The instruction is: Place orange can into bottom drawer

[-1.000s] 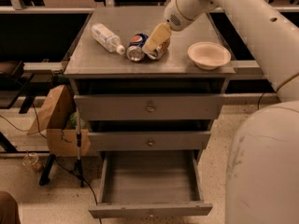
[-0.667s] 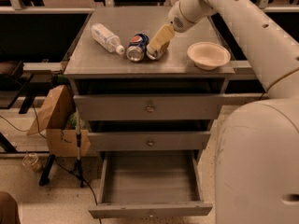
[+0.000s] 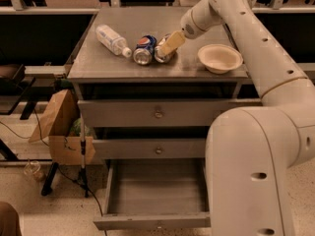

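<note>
gripper (image 3: 172,43) upper centre, against orange can (image 3: 162,57) lying on worktop (image 3: 98,65); jaws apart or clamped: cannot tell; bottom drawer (image 3: 147,222) pulled out.

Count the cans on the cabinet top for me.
2. The blue can lies on its side on the cabinet top near the bottle; the orange can lies beside it, toward the bowl, partly covered by the tool. The arm could hide another.

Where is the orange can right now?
In the camera view, the orange can lies on the cabinet top between the blue can and the bowl, with the tool at it.
</note>
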Action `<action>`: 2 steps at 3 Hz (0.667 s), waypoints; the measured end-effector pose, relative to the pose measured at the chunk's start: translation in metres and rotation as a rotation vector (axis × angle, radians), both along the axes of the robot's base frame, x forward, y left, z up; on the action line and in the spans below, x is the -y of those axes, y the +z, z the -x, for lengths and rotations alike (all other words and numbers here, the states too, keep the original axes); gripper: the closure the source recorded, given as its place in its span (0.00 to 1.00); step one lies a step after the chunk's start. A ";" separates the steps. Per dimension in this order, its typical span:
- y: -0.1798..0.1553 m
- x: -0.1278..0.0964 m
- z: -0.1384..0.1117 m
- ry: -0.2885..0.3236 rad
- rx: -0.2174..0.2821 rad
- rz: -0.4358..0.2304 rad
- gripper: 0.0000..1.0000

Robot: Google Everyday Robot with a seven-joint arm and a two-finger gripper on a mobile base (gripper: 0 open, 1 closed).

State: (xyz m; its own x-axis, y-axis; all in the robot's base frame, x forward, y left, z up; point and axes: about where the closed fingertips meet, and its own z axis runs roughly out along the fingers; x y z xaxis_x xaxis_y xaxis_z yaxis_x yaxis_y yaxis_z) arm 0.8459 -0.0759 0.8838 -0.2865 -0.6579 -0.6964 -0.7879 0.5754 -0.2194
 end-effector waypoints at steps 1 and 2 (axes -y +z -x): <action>-0.018 -0.005 -0.004 0.049 -0.031 -0.038 0.01; -0.023 -0.006 0.001 0.094 -0.046 -0.063 0.21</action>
